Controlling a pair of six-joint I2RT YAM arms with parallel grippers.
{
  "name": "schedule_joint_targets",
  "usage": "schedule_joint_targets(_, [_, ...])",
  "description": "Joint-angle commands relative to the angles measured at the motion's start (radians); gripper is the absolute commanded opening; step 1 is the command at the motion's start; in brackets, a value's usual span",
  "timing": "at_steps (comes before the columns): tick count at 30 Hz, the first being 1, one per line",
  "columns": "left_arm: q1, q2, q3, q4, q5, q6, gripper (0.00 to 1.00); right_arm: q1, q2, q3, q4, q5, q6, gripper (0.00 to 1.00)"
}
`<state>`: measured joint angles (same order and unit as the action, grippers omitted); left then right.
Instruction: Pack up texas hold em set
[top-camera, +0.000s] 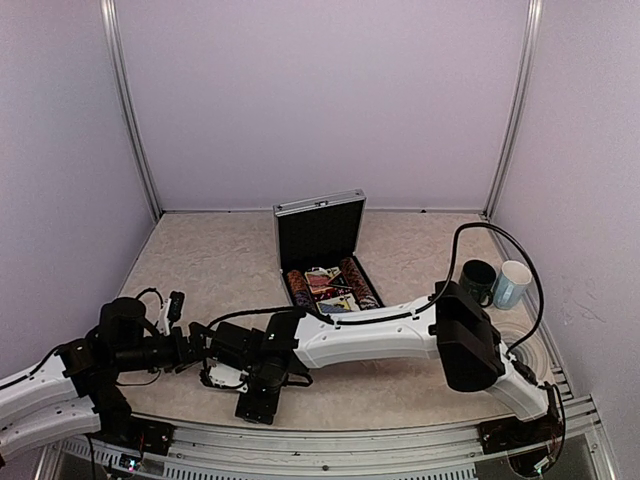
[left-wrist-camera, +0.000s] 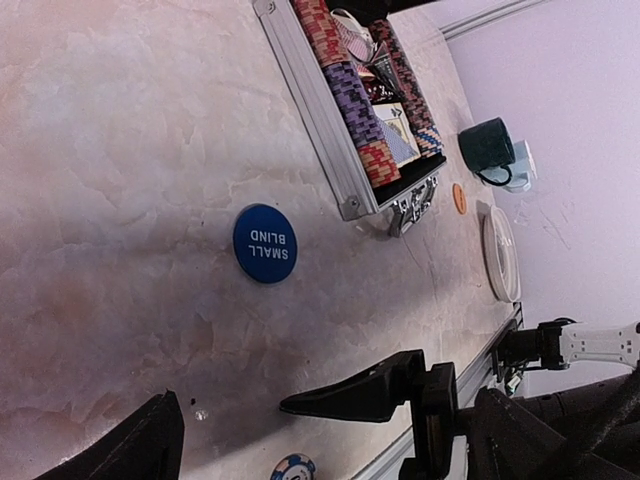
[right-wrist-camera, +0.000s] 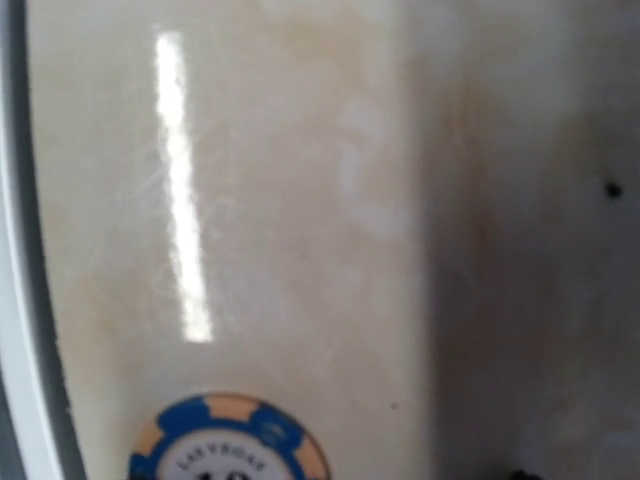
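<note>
Left tool (left-wrist-camera: 235, 425): fingers wide apart, nothing between. Blue SMALL BLIND button (left-wrist-camera: 265, 243) flat on table (left-wrist-camera: 120, 150), at 12 o'clock of it in left wrist view. Silver case (top-camera: 320, 250) open at table centre, lid upright, chip rows (left-wrist-camera: 350, 95) inside. Right tool (top-camera: 258, 402) at 7 o'clock of case; cannot tell its spread. Blue-orange chip (right-wrist-camera: 228, 440) on table, 6 o'clock edge of right wrist view. Dark mug (top-camera: 478, 281) at 3 o'clock of case.

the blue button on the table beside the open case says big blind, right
Not quite: the blue button reads SMALL BLIND, not big blind, as the left wrist view shows. It does lie on the table beside the open aluminium case.
</note>
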<state>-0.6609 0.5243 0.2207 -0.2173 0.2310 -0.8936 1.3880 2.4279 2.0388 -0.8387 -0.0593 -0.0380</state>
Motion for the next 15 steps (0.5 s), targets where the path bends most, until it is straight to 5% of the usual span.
schedule_joint_targets(1, [0.030, -0.019, 0.015, 0.070, -0.173, -0.083, 0.99, 0.053, 0.042, -0.123, -0.171, 0.071, -0.033, 0.79])
schedule_joint_targets(8, [0.029, 0.003, 0.051, 0.061, -0.183, -0.088, 0.99, -0.044, 0.008, -0.143, -0.126, 0.210, 0.005, 0.78])
schedule_joint_targets(15, [0.030, 0.003, 0.095, -0.006, -0.207, -0.079, 0.99, -0.054, -0.054, -0.139, -0.084, 0.103, -0.104, 0.81])
